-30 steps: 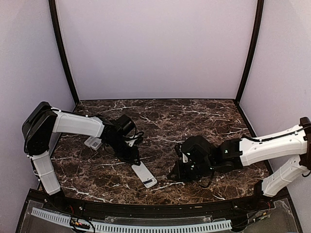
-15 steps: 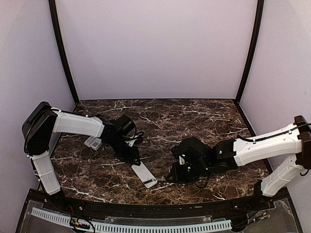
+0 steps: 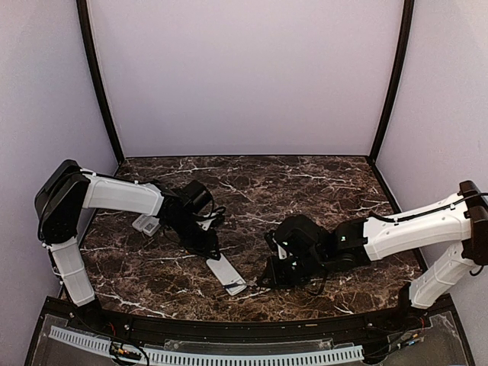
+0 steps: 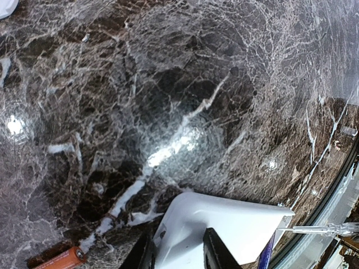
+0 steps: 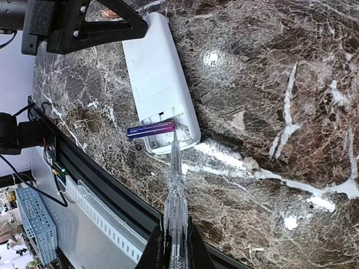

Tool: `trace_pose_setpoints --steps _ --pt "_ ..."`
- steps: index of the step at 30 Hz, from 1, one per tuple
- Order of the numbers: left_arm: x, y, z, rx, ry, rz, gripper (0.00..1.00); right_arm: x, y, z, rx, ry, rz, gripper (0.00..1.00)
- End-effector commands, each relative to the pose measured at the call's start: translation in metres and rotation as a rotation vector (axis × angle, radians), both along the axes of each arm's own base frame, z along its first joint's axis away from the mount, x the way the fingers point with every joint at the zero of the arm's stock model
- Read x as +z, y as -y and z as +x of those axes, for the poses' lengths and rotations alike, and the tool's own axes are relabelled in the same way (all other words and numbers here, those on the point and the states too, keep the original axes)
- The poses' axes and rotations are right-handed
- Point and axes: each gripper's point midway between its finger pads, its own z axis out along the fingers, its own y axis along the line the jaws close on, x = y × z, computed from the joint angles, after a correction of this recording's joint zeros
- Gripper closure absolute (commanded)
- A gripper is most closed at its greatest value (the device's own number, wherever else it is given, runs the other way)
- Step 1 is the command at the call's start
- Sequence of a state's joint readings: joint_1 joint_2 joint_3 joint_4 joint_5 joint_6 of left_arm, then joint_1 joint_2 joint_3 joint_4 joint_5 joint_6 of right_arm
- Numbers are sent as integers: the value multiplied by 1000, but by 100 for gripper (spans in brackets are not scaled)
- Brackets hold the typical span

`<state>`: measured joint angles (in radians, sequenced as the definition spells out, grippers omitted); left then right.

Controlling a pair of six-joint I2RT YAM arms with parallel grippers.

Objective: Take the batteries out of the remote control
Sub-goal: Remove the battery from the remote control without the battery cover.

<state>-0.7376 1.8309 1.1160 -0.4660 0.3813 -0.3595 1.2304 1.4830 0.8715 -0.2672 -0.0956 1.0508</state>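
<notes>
Your right jaws, clamped on the screwdriver (image 5: 175, 185), have advanced to the purple battery (image 5: 150, 130); left jaws grip the remote (image 5: 160, 84), so pry.

no legible text, label, brand or number anywhere.

The right arm (image 3: 396, 232) has swung left across the dark marble counter (image 3: 305, 191). Its black wrist and right jaws, clamped on a clear-handled screwdriver (image 5: 174, 190), have slid step by step toward the white rectangular remote control (image 3: 226, 274), so the gap between them is narrower. The arm's black elbow at the right edge has drawn inward and shows more fully.
</notes>
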Motion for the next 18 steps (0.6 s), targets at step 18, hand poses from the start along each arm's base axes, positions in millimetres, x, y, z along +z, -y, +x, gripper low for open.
trace_pose_setpoints --steps 18 --pt "-7 -5 -8 -8 -35 33 71 18 -22 -5 44 2 102 100"
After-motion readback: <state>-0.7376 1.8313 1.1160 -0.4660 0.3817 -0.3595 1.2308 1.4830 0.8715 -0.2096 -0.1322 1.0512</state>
